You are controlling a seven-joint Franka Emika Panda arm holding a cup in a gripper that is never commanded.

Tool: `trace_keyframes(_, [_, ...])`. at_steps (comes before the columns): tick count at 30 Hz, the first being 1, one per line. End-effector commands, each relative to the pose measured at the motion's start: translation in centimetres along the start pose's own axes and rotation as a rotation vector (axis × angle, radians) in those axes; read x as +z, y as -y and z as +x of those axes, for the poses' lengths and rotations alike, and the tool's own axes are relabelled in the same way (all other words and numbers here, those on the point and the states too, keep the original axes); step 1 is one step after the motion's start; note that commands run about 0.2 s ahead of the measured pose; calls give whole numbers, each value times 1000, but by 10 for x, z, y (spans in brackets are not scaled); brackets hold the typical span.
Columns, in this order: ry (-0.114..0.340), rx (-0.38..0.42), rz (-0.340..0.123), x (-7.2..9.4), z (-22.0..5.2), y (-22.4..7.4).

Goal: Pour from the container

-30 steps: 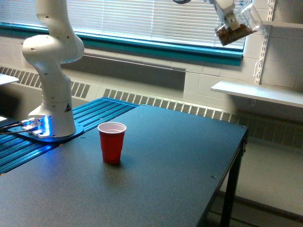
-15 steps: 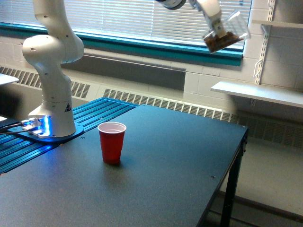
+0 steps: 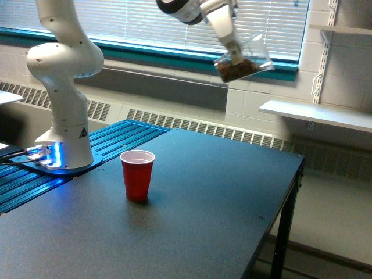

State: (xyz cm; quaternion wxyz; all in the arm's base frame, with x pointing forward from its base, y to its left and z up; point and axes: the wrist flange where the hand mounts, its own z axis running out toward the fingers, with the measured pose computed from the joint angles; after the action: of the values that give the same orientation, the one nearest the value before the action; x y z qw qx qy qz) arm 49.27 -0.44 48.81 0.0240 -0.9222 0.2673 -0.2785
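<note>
High over the table's far side, my gripper (image 3: 233,55) is shut on the container (image 3: 244,60), a small clear plastic cup with brown nut-like bits lying in its lower end. It is tilted, its mouth pointing up toward the exterior view's right. An opaque red cup (image 3: 138,174) stands upright on the dark table (image 3: 192,221), well below the container and toward the exterior view's left; its pale inside shows nothing in it.
The arm's white base (image 3: 63,116) stands at the exterior view's left on a blue ribbed surface (image 3: 116,139). A white shelf (image 3: 317,113) juts from the wall at the right. The table's edge (image 3: 293,180) drops off at the right.
The gripper has carried the container leftward and a little lower, from the upper right toward the middle of the view. The red cup has not moved.
</note>
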Motion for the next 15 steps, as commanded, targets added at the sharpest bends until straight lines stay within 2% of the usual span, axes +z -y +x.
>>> trace_keyframes(1, [-14,13,-16,-9,-13,-20])
trace_keyframes(15, [-13,17,-88,-16,-52,-81])
